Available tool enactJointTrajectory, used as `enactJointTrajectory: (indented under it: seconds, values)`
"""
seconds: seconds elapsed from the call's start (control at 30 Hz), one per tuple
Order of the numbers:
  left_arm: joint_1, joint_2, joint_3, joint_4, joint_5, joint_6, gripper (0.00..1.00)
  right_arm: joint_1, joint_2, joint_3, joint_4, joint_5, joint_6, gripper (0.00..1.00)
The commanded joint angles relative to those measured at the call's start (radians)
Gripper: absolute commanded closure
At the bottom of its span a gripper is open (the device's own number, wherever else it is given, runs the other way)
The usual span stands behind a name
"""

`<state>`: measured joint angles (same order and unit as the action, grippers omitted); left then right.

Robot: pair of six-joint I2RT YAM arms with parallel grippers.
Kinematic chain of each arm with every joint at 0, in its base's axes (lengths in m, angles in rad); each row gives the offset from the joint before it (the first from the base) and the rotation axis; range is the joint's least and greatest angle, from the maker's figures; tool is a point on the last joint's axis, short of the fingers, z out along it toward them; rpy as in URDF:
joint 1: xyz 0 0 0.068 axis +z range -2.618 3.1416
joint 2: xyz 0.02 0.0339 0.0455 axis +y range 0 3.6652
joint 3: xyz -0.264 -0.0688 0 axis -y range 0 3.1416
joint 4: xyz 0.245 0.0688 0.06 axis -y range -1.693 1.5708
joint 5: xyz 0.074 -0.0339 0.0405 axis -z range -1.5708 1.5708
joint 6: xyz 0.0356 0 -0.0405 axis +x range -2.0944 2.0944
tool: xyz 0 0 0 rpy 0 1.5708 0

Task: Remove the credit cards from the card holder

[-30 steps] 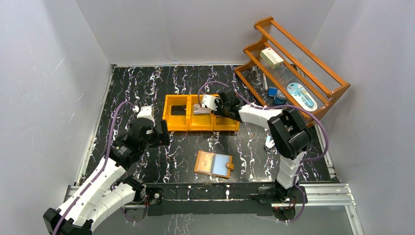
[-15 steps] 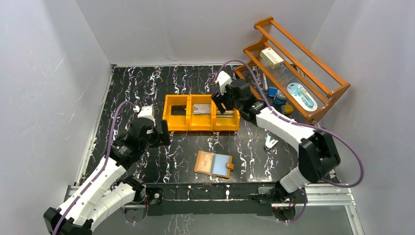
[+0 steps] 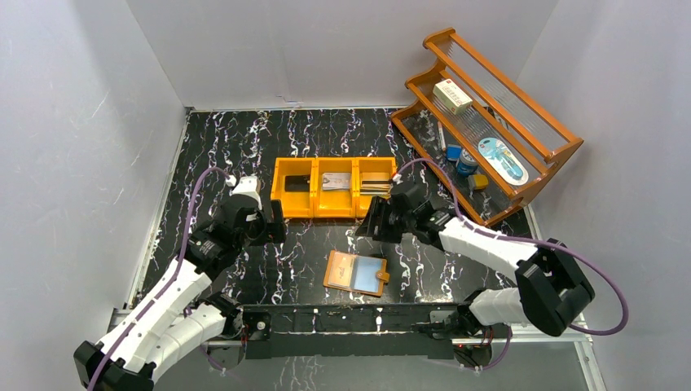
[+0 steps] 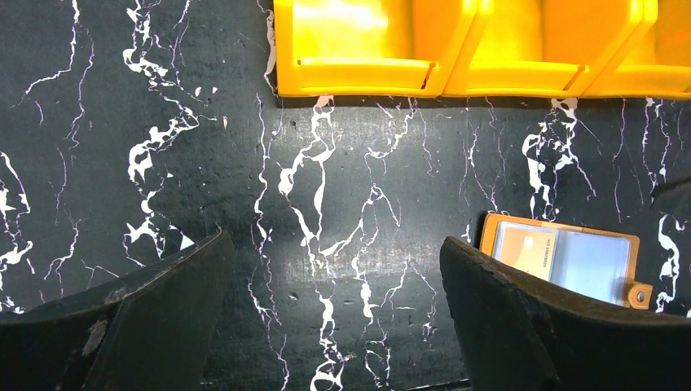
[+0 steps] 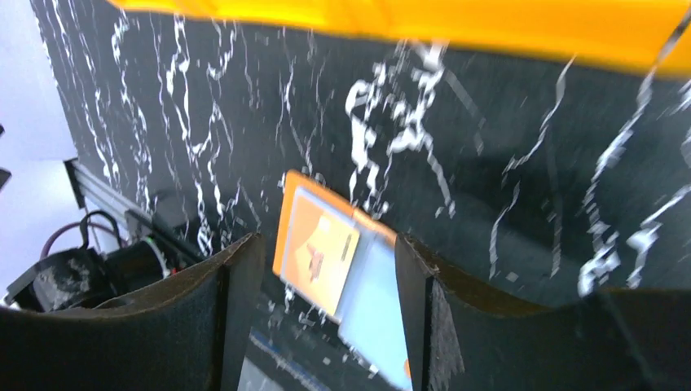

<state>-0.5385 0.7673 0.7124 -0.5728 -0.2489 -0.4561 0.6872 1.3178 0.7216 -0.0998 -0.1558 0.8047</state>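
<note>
The tan card holder (image 3: 356, 272) lies open on the black table near the front edge. Its left sleeve shows a tan insert with small print and its right sleeve is pale blue. It also shows in the left wrist view (image 4: 562, 257) and the right wrist view (image 5: 338, 273). A black card (image 3: 298, 184), a silver-grey card (image 3: 334, 182) and a striped card (image 3: 375, 186) lie in the orange bin's three compartments. My right gripper (image 3: 368, 225) (image 5: 326, 318) is open and empty, above the table just behind the holder. My left gripper (image 3: 273, 221) (image 4: 334, 309) is open and empty, left of the holder.
The orange three-compartment bin (image 3: 336, 210) (image 4: 456, 77) stands mid-table behind both grippers. A wooden rack (image 3: 489, 114) at the back right holds a white box (image 3: 452, 96) and small items. White walls enclose the table.
My right gripper swung from the bin's middle to its right compartment, then drew back toward the holder, open. The striped card now lies in the right compartment. The left arm barely moved.
</note>
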Motion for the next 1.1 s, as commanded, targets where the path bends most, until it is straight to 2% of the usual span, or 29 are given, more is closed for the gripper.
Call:
enactJointTrajectory:
  seconds: [0.0,0.13,0.23,0.37,0.6,0.77,1.07]
  values:
    - [0.005,0.006,-0.002,0.019,0.022,0.001,0.02,0.083,-0.079,-0.016,0.040,0.034,0.199,0.33]
    - [0.005,0.023,-0.020,0.059,0.057,-0.028,0.02,0.162,-0.053,-0.021,0.030,0.059,0.231,0.34]
    - [0.006,0.041,-0.041,0.096,0.134,-0.075,0.02,0.220,-0.034,-0.028,0.018,0.116,0.288,0.37]
    - [0.005,0.084,-0.063,0.149,0.310,-0.120,0.08,0.270,-0.034,-0.056,0.021,0.183,0.359,0.41]
    - [0.004,0.205,-0.056,0.226,0.551,-0.147,0.17,0.277,-0.016,-0.124,0.070,0.160,0.403,0.47]
    - [0.002,0.255,-0.041,0.254,0.621,-0.119,0.24,0.277,0.019,-0.191,0.217,0.064,0.413,0.53]
    - [0.001,0.294,-0.057,0.274,0.689,-0.117,0.30,0.277,0.051,-0.180,0.253,0.039,0.402,0.56]
